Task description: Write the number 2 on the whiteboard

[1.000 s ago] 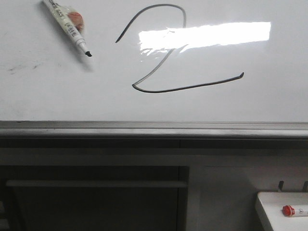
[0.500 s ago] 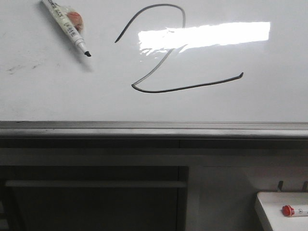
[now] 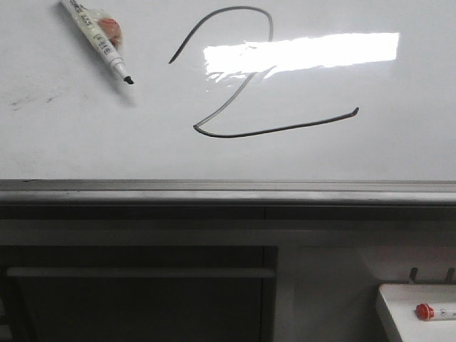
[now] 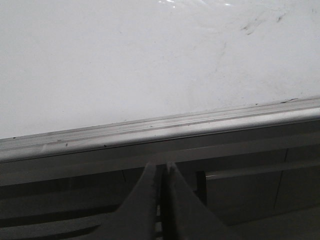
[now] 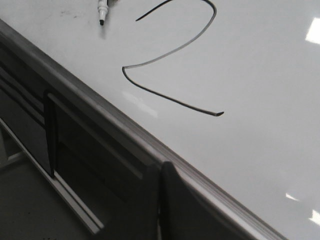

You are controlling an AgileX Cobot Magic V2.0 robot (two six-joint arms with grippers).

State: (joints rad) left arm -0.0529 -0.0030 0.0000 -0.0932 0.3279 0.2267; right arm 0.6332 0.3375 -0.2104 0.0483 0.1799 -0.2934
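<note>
Well beyond both arms' pressed-together fingers (image 5: 159,172) (holding nothing) lies the number 2 (image 3: 242,92)

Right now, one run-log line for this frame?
large dark-grey hand-drawn 2: finished | glossy white whiteboard | uncapped white marker: lying | both jaws shut, empty

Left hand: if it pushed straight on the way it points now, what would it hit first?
Probably the grey rail edge of the whiteboard, just ahead of the shut left hand; depth is unclear from this one view.

You see each dark-grey, matte, tapering two-fingered claw, left (image 4: 161,175) and right (image 5: 160,172), as smooth, flat-sided blades with pointed tips.
</note>
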